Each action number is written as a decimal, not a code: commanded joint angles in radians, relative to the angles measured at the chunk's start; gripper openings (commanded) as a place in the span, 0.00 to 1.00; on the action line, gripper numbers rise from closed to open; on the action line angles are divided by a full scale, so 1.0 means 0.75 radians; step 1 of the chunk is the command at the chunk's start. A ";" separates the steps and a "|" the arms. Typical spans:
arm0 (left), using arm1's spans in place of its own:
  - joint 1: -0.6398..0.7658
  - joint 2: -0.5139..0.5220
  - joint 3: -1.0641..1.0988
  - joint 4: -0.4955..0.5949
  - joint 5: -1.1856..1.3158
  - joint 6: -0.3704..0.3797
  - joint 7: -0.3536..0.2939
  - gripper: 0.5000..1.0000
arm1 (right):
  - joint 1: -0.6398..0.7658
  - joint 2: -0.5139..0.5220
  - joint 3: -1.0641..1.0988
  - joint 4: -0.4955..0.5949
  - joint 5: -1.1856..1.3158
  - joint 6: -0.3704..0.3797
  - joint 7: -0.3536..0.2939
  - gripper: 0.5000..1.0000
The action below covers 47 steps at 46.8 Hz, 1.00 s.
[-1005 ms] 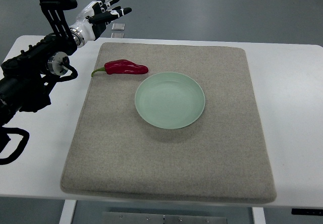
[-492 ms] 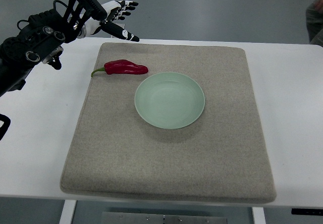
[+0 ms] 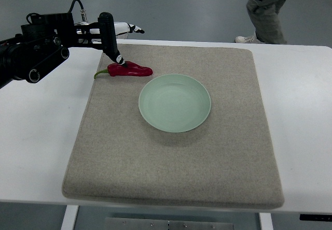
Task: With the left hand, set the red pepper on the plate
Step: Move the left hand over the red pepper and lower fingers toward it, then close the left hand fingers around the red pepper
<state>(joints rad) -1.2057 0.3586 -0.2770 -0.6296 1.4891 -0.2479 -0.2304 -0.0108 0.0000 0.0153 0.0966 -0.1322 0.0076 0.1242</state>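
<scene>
bright, even overhead light; soft shadows, sharp focus, no glare.

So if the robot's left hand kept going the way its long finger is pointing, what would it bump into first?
Probably the red pepper. The left hand has one dark finger aimed down, its tip right at the pepper's red body on the grey mat. Whether it touches yet can't be told from above.

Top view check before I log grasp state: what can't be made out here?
- Left robot hand: seen edge-on, its own arm covers most fingers; contact with the red pepper is unclear.
- Right arm: outside the picture.
- Person: cut off by the top edge; only legs and a shoe show.
</scene>
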 commanded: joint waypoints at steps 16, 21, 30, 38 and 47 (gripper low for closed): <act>0.002 0.009 0.005 -0.007 0.031 -0.136 -0.034 0.98 | 0.000 0.000 0.000 0.000 -0.002 0.000 0.000 0.86; -0.004 0.009 0.050 -0.003 0.027 -0.150 -0.034 0.97 | 0.000 0.000 0.000 0.000 -0.002 0.000 0.000 0.86; -0.002 0.005 0.063 0.005 0.013 -0.169 -0.032 0.98 | 0.000 0.000 0.000 0.000 -0.002 0.000 0.000 0.86; 0.002 0.000 0.061 0.007 -0.026 -0.179 -0.032 0.98 | 0.000 0.000 0.000 0.000 0.000 -0.002 0.000 0.86; 0.022 -0.006 0.065 0.015 -0.026 -0.201 -0.032 0.98 | 0.000 0.000 0.000 0.000 0.000 0.000 0.000 0.86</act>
<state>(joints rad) -1.1902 0.3545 -0.2300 -0.6219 1.4696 -0.3956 -0.2545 -0.0107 0.0000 0.0153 0.0966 -0.1325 0.0076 0.1243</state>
